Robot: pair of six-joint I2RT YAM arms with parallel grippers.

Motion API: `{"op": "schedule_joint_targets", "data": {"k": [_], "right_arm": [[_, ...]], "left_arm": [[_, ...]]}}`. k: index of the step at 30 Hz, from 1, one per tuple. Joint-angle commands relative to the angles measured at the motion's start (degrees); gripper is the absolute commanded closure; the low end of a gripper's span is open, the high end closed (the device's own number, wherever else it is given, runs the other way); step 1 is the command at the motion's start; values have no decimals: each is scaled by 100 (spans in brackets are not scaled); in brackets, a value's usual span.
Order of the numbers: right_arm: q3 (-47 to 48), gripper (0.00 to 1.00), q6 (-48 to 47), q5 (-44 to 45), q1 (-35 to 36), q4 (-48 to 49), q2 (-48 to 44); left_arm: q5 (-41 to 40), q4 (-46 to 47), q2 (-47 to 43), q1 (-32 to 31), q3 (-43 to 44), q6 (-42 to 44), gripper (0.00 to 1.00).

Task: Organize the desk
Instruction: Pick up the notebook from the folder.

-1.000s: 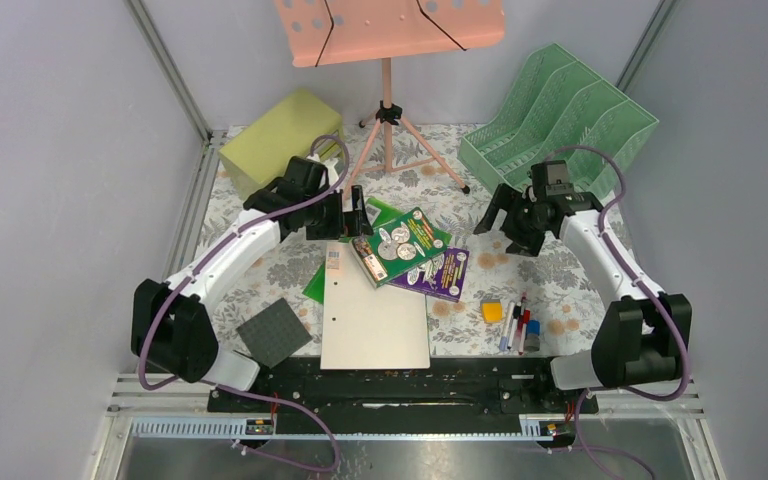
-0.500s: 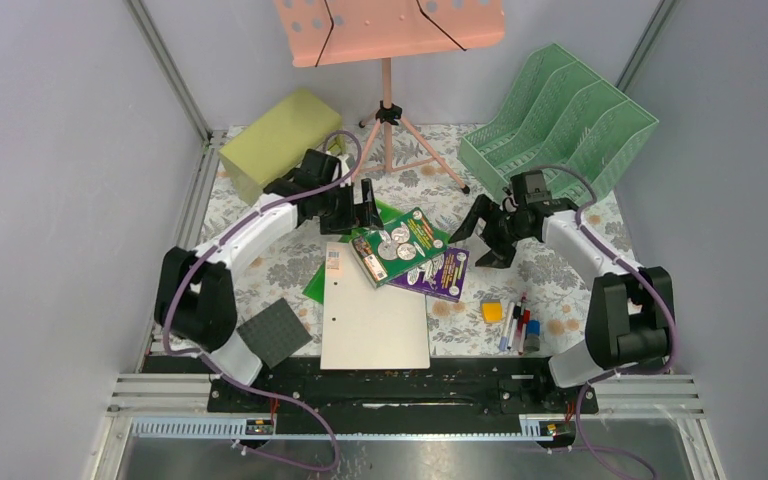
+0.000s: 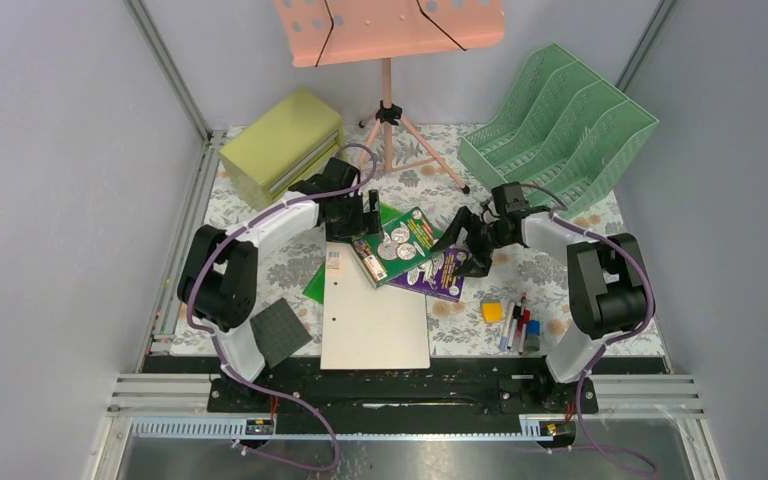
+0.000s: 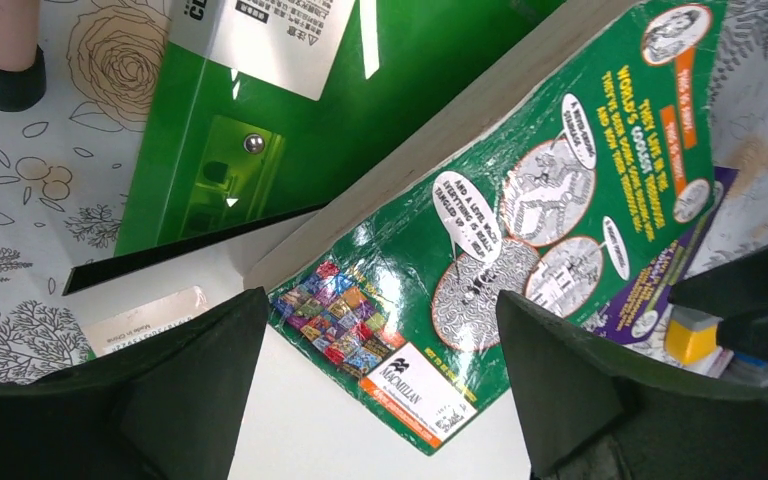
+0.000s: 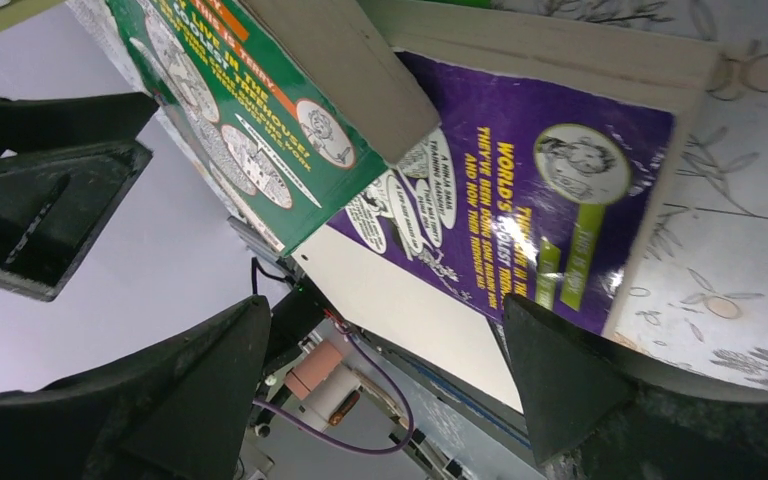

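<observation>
The desk (image 3: 260,260) has a whitish top with a floral print. A green book (image 3: 400,245) lies on a purple book (image 3: 438,275), a white board (image 3: 373,320) and a green folder (image 3: 318,285). My left gripper (image 3: 365,215) is open and empty, just above the green book's far-left end. In the left wrist view the green book (image 4: 520,220) lies between its open jaws (image 4: 380,300). My right gripper (image 3: 465,248) is open and empty, low at the right edge of the books. The right wrist view shows the purple book (image 5: 520,190) ahead of its jaws (image 5: 385,300).
An olive-yellow drawer cabinet (image 3: 280,143) stands at the back left and a green mesh file rack (image 3: 560,120) at the back right. A pink music stand (image 3: 388,110) stands between them. A dark grey square pad (image 3: 278,332), several pens (image 3: 518,322) and a yellow block (image 3: 491,311) lie near the front.
Both arms have stretched in toward the books. The left gripper moved right over the green book. The right gripper moved left and down to the books' right edge. Both stayed open.
</observation>
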Motion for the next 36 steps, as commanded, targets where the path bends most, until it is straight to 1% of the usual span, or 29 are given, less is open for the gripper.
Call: {"op": "schedule_joint_targets", "data": {"k": [1,5,9,14,18,19,23,25,27,30,33,36], "right_arm": [[211,7,129,-395,149,366,110],[194,8,109,-391,155,390,258],[192,8,55,-323,155,397,251],[240,10,-55,-363,155,401,330],[272,11,-99,-404,156,404,426],[272,11,-133,-381,155,385,417],[237,11,-251,-152,157,217,301],[216,11,-293,-129,155,199,272],[187,11,-307,-149,155,200,272],[69,11,-274,-209,155,300,279],[-10,11,-206,-289,159,425,315],[11,11,-163,-298,155,444,331]], "left_arm": [[-452,179,145,-72,168,83,15],[-261,222,208,-178,70,172,22],[-152,234,54,-395,-101,300,29],[205,479,-335,-673,-459,106,44],[253,732,-801,-956,-900,-59,46],[154,791,-966,-1004,-1056,-92,45],[-408,911,-1620,-1030,-1420,-254,31],[-715,857,-1761,-1022,-1431,-270,23],[-947,765,-1743,-964,-1326,-220,18],[-940,745,-1511,-819,-1103,-94,15],[-877,683,-1058,-634,-788,-4,14],[-671,895,-712,-534,-621,153,12]]}}
